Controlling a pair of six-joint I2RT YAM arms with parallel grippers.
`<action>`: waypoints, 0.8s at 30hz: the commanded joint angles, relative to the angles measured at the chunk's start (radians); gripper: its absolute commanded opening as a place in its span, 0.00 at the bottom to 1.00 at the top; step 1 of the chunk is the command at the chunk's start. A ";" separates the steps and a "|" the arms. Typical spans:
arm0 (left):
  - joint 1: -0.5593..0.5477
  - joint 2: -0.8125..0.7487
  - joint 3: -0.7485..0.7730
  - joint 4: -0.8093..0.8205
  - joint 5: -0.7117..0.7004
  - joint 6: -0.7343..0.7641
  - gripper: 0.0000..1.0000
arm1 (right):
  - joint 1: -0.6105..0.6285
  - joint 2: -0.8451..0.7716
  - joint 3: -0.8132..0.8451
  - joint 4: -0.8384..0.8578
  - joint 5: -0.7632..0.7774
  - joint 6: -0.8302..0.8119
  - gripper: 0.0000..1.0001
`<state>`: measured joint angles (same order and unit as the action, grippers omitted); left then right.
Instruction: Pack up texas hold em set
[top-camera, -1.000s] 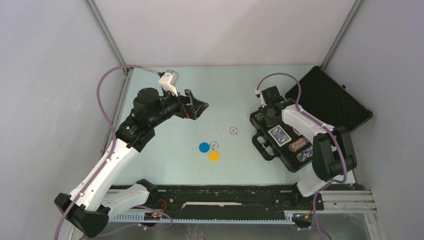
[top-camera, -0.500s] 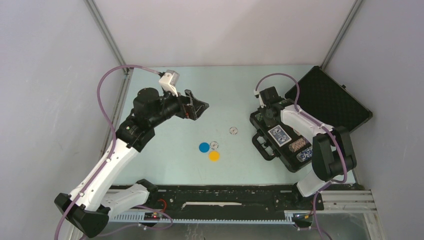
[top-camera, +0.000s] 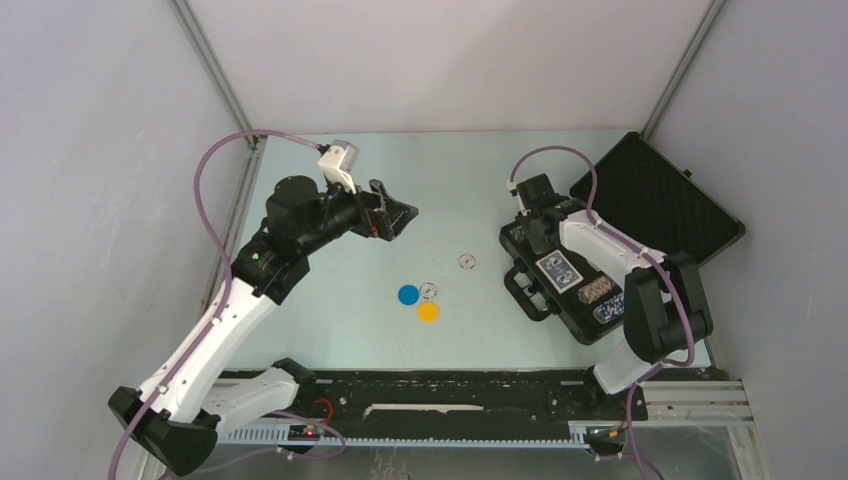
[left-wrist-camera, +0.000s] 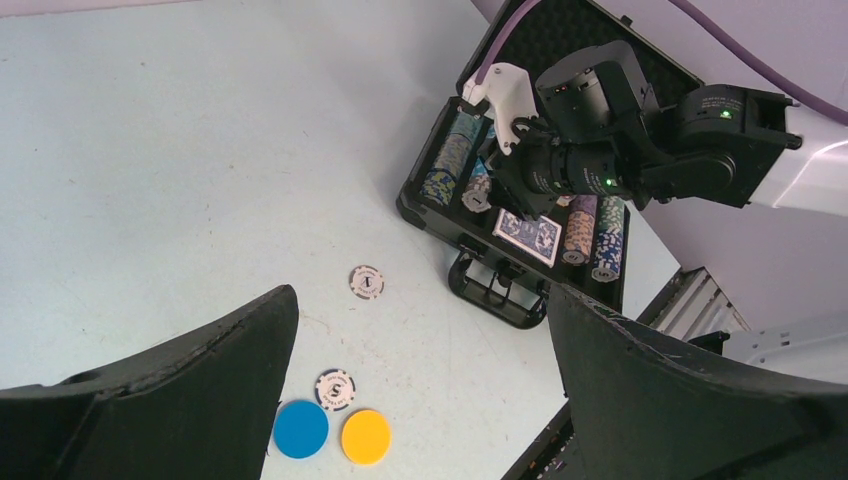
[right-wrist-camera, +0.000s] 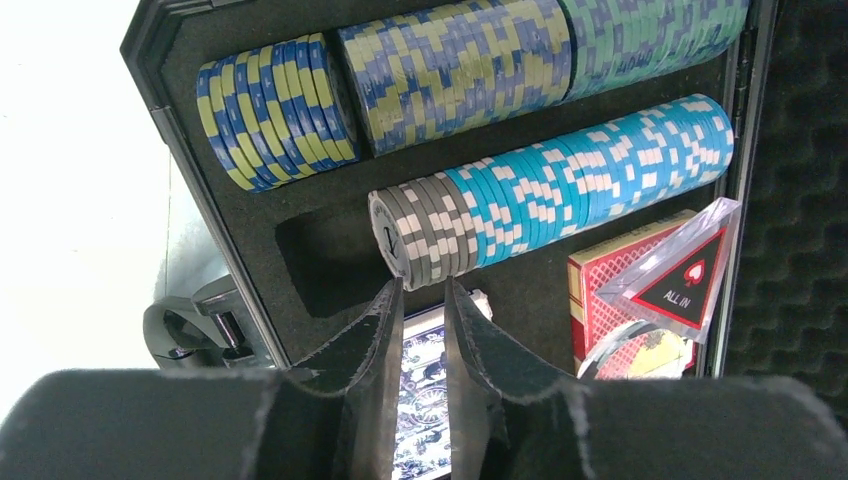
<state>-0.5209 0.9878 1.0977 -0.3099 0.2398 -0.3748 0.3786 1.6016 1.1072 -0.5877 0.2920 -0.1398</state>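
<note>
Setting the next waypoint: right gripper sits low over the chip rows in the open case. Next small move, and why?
Probably lift the right gripper straight up, clear of the black foam-lined case. Its jaws stand slightly apart with nothing between them, beside the grey end of the turquoise chip row, and a white-and-grey poker chip lies loose nearest the case.

Left gripper (left-wrist-camera: 420, 300) jaws wide apart. Blue disc (left-wrist-camera: 300, 429) and yellow disc (left-wrist-camera: 366, 437) lie side by side between them. Striped chip (left-wrist-camera: 335, 389) just beyond, second chip (left-wrist-camera: 367, 282) past the tips. Open case (left-wrist-camera: 432, 214) further out, card deck (left-wrist-camera: 527, 236) inside, right arm (left-wrist-camera: 620, 140) over it.
</note>
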 joint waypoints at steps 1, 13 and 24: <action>-0.008 -0.025 -0.019 0.031 0.011 0.004 1.00 | 0.015 -0.038 0.039 -0.001 0.044 0.027 0.29; -0.010 -0.038 -0.019 0.032 0.007 0.004 1.00 | 0.107 -0.213 0.036 -0.011 0.016 0.200 1.00; -0.009 -0.086 -0.029 0.033 -0.050 0.011 1.00 | 0.196 -0.069 0.100 -0.008 -0.360 0.552 1.00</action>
<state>-0.5262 0.9337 1.0962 -0.3092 0.2188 -0.3744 0.5522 1.4273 1.1591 -0.5995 0.1291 0.2668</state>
